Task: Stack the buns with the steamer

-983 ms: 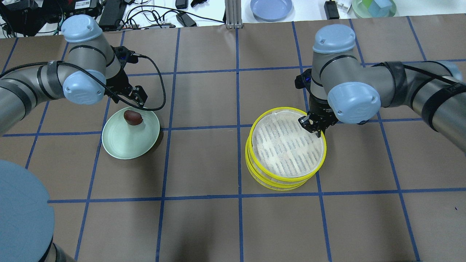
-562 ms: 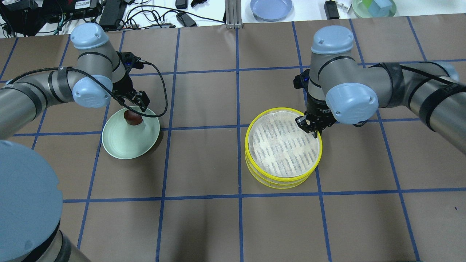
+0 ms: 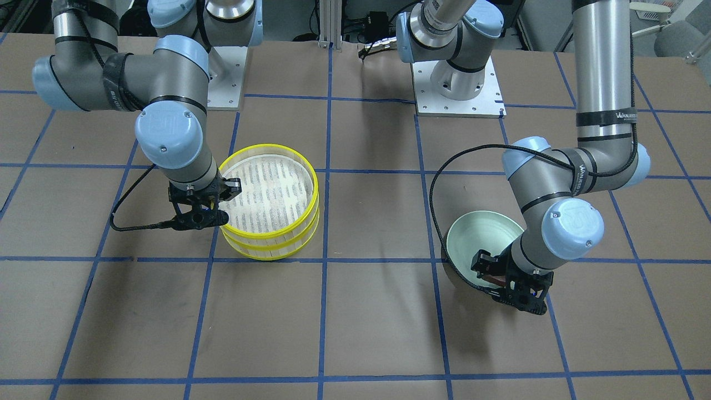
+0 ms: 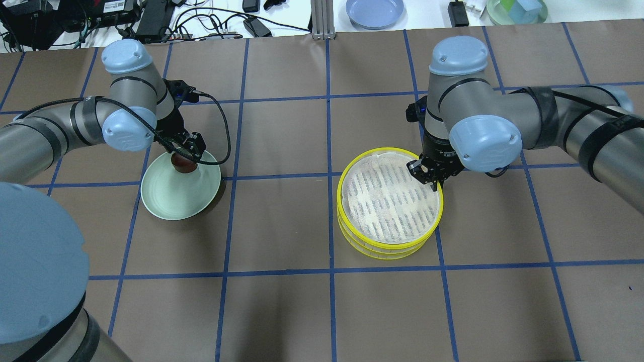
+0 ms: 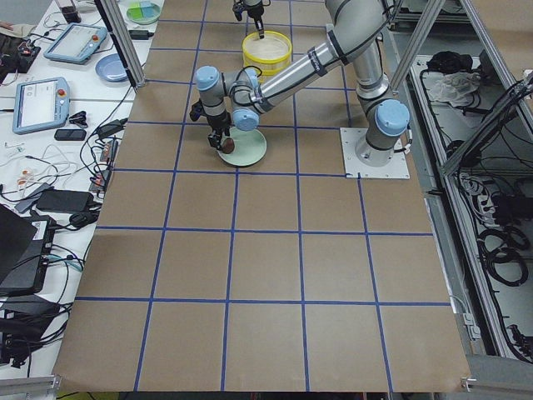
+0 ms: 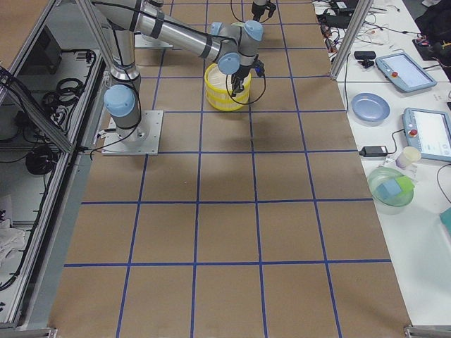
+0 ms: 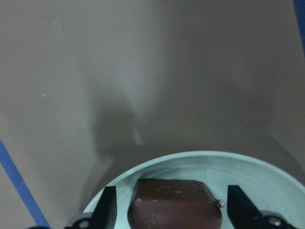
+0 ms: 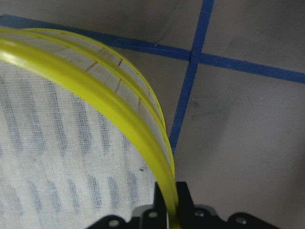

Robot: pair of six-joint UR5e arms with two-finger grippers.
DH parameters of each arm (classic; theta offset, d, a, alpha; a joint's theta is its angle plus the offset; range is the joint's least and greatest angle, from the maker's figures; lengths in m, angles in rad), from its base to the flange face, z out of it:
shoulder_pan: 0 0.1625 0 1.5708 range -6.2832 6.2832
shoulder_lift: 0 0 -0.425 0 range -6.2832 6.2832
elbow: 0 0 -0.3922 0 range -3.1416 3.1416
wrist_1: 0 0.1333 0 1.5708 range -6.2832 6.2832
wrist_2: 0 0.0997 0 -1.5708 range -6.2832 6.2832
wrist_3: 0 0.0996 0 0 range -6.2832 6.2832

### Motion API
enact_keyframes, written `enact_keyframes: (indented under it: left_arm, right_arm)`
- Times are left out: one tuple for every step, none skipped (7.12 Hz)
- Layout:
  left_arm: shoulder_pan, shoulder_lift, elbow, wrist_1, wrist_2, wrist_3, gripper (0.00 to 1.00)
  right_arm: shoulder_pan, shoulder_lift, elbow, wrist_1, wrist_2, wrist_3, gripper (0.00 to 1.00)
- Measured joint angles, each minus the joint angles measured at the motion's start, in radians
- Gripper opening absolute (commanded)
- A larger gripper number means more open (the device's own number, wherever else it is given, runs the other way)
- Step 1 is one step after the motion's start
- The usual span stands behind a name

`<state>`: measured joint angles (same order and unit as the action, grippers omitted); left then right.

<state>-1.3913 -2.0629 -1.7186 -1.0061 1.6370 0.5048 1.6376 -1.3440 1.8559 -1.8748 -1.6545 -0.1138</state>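
On the robot's left half of the brown paper-covered, blue-taped table lies a round pale green plate. Well apart from it, on the right half, stands a stack of round yellow-rimmed mesh steamer trays. A small glossy dark reddish-brown bun sits on the plate, near its edge farthest from the robot. The left tool straddles that bun, with a gap at each side. The right tool pinches the top tray's rim at its far right.

Both arms read as silver-grey tubes with pale blue joint caps. Left arm: black band with white lettering, thin black cable looped at the wrist. Right arm: black strap. I note matte black fingers and screwed white base plates.
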Motion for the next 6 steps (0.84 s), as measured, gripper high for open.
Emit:
enact_keyframes:
  left_arm:
    - [0.014, 0.001, -0.003, -0.018, -0.005, -0.002, 0.84]
    - [0.02, 0.001, -0.01, -0.038, -0.015, -0.007, 0.53]
    - [0.023, 0.0, -0.016, -0.05, -0.028, -0.009, 0.08]
    - [0.024, 0.001, -0.017, -0.055, -0.037, -0.009, 0.0]
    - [0.023, 0.005, -0.014, -0.056, -0.04, -0.009, 0.0]
    - [0.023, 0.014, -0.01, -0.056, -0.04, -0.009, 0.0]
  right_arm:
    - [0.0, -0.006, -0.011, 0.003, -0.002, 0.002, 1.0]
    - [-0.001, -0.018, -0.038, 0.011, -0.003, 0.004, 1.0]
    - [-0.001, -0.039, -0.084, 0.039, -0.003, 0.005, 1.0]
    - [-0.001, -0.077, -0.141, 0.095, -0.001, 0.005, 1.0]
    - [-0.001, -0.128, -0.198, 0.162, 0.003, 0.008, 1.0]
    - [-0.001, -0.177, -0.254, 0.224, 0.014, 0.025, 1.0]
